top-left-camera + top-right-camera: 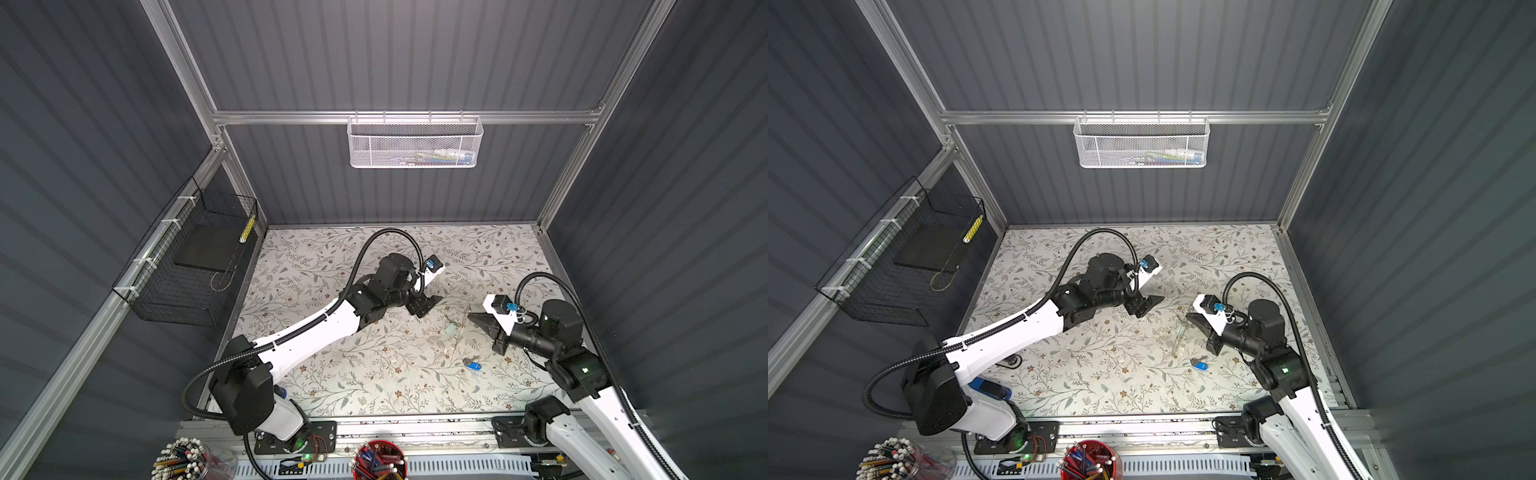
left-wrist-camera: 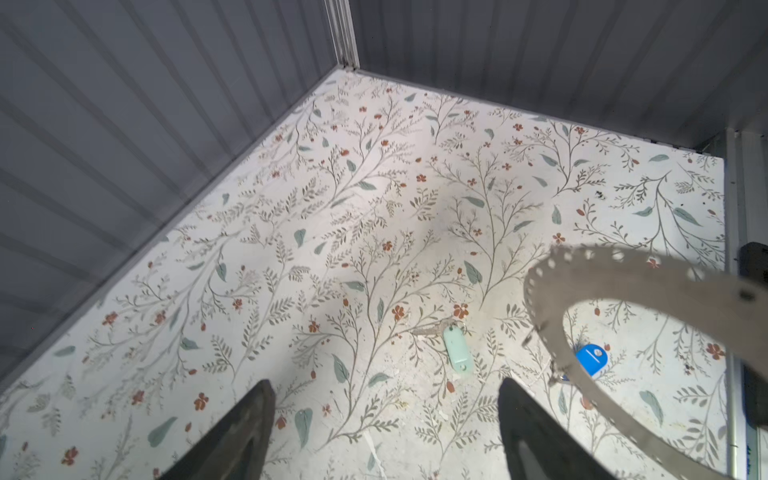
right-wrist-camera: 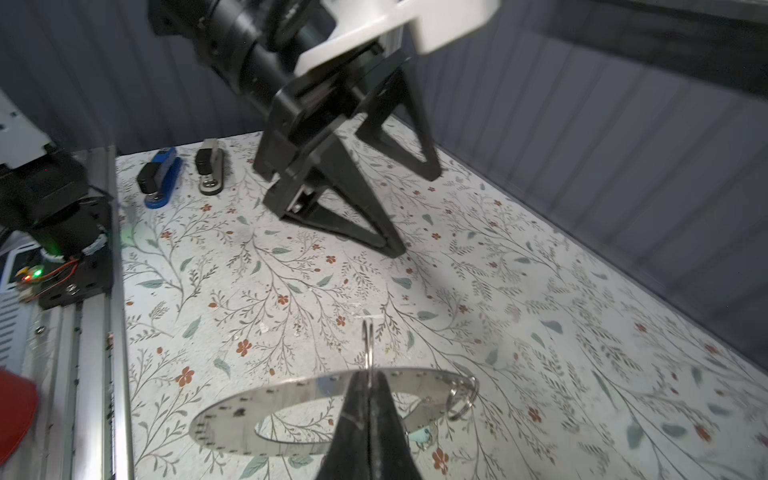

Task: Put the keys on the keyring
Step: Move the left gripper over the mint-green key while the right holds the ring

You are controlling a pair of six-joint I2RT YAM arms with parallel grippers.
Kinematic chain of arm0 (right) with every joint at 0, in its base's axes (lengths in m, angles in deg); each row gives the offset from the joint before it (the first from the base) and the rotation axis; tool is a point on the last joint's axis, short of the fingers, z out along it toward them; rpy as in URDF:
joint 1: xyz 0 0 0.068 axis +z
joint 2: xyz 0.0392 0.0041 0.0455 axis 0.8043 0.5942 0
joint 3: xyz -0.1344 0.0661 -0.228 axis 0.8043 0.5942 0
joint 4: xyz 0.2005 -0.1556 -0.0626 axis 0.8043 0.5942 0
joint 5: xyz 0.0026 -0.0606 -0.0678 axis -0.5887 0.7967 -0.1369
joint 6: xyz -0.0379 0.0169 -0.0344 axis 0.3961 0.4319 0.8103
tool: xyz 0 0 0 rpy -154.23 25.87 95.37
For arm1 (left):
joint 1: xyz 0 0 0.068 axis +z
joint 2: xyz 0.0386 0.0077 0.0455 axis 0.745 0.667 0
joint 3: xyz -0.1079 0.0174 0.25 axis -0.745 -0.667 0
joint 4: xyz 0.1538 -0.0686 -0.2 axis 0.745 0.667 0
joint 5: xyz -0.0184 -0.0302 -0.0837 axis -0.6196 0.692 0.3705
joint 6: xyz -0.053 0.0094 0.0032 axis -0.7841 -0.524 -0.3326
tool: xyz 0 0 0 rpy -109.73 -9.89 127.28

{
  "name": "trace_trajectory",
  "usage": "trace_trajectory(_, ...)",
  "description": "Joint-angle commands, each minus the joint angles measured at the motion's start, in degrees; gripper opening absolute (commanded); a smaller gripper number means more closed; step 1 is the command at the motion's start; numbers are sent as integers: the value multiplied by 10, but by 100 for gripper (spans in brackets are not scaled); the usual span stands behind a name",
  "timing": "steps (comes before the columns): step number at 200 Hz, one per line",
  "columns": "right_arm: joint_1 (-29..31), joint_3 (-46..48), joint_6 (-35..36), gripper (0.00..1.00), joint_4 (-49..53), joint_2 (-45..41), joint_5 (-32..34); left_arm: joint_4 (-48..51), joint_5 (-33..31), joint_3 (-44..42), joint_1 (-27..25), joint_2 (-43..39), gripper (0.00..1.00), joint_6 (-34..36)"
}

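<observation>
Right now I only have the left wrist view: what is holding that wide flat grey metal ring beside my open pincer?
Observer: The right pincer, shut on the band of the wide flat grey metal keyring.
Operator: Anything hanging on it?
Observer: A small wire split ring at its rim.
Operator: What's behind my arm?
Observer: A blue-and-black stapler and a grey-and-black stapler, side by side near the front left corner of the floral-patterned table.
</observation>
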Motion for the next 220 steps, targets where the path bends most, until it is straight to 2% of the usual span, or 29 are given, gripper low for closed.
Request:
trace_trajectory(1,-2,-38,-64,0,63,-8,73,50,-12,26,1,35,85,-37)
trace_trajectory(39,-1,-29,-92,0,67,-39,98,43,37,52,2,98,83,-47)
trace_trajectory(93,-1,-30,-93,0,119,-73,140,-9,21,48,2,169,85,3)
trace_trajectory(129,-2,-46,-111,0,145,-51,218,93,-7,177,2,259,82,-12)
trace_trajectory(175,-2,-55,-113,0,143,-56,291,112,-26,212,-8,319,81,-114)
trace_trajectory(192,-2,-56,-104,0,137,-71,302,128,-51,229,-25,340,84,-109)
trace_trajectory(220,-2,-53,-92,0,131,-81,304,165,-53,268,-37,376,86,-102)
